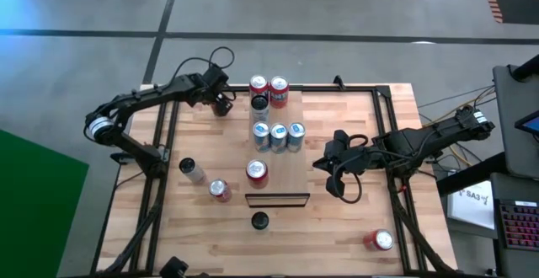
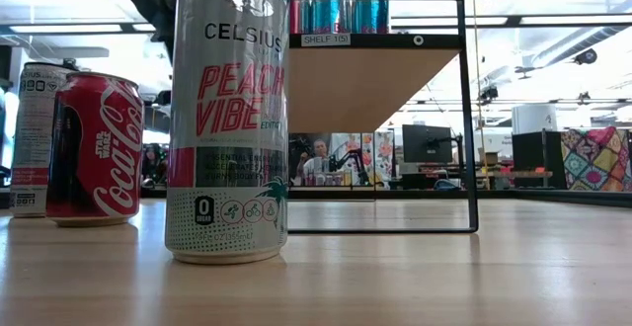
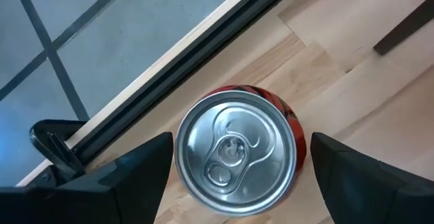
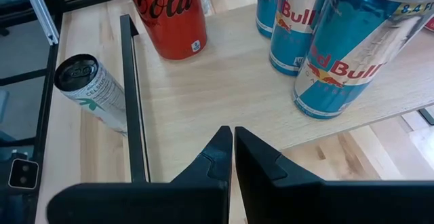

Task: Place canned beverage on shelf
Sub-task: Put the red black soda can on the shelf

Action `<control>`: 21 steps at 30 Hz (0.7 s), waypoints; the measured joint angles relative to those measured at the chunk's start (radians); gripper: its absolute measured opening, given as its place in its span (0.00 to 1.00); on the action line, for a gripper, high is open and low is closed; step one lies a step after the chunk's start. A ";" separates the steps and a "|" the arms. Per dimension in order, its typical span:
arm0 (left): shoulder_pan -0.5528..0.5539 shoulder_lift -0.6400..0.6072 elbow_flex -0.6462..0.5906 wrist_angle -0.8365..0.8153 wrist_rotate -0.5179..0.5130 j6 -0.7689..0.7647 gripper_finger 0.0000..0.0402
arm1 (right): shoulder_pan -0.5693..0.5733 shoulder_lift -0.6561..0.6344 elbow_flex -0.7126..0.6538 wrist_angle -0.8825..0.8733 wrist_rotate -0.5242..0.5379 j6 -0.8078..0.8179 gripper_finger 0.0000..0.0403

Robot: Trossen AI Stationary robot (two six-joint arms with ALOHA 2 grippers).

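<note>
So the desk [image 1: 354, 219] is light planked wood in a black frame, sitting on a grey concrete floor [image 1: 354, 8] with dark seams, and there's a green patch [image 1: 38, 202] on the floor off the left side. Looking level across it you get an open workspace behind, with monitors and ceiling strip lights (plus a colourful quilt-looking thing at the far right). The shelf [image 1: 290, 156] runs down the middle of the desk, raised on a thin black frame, dark-edged at its near end. It already carries three blue cans [image 1: 278, 136] in a row, a red can [image 1: 257, 172] nearer the dark end, and a dark-topped can [image 1: 260, 104] with two more red ones toward the far end. The left pincer [image 3: 234, 176] hangs over the desk's far left corner, jaws wide, straddling a red can [image 3: 237, 153] from above, one finger on each side and not touching it. That can stands on the desk beside the frame rail, not on the shelf. The right pincer [image 4: 232, 157] hovers just off the shelf's right edge, jaws pressed together, holding nothing.
</note>
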 joint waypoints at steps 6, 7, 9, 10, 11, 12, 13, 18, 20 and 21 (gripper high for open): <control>0.001 0.000 -0.052 0.084 -0.002 -0.007 0.78 | 0.000 0.000 0.000 0.003 0.000 0.000 0.02; 0.001 0.000 -0.061 0.095 -0.002 -0.009 0.78 | 0.000 0.000 0.000 0.003 0.000 0.000 0.02; 0.000 0.000 -0.073 0.096 -0.001 -0.022 0.78 | 0.000 0.000 0.000 0.006 0.000 0.000 0.02; 0.000 0.000 -0.079 0.097 -0.001 -0.028 0.78 | 0.000 0.000 0.000 0.007 0.000 0.000 0.02; 0.000 0.000 -0.085 0.100 -0.001 -0.031 0.78 | 0.000 0.000 0.000 0.009 0.000 0.000 0.02; 0.000 0.000 -0.092 0.106 -0.001 -0.032 0.78 | 0.000 0.000 0.000 0.010 0.000 0.000 0.02; 0.000 0.000 -0.099 0.115 -0.001 -0.032 0.78 | 0.000 0.000 0.000 0.012 0.000 0.000 0.02; 0.000 0.000 -0.136 0.148 -0.001 -0.038 0.77 | 0.000 0.000 0.000 0.017 0.000 -0.008 0.02; 0.000 0.000 -0.140 0.150 -0.001 -0.043 0.73 | 0.000 0.000 0.000 0.018 0.000 -0.008 0.02; 0.000 0.000 -0.140 0.150 -0.001 -0.044 0.71 | 0.000 0.000 0.000 0.018 0.000 -0.008 0.02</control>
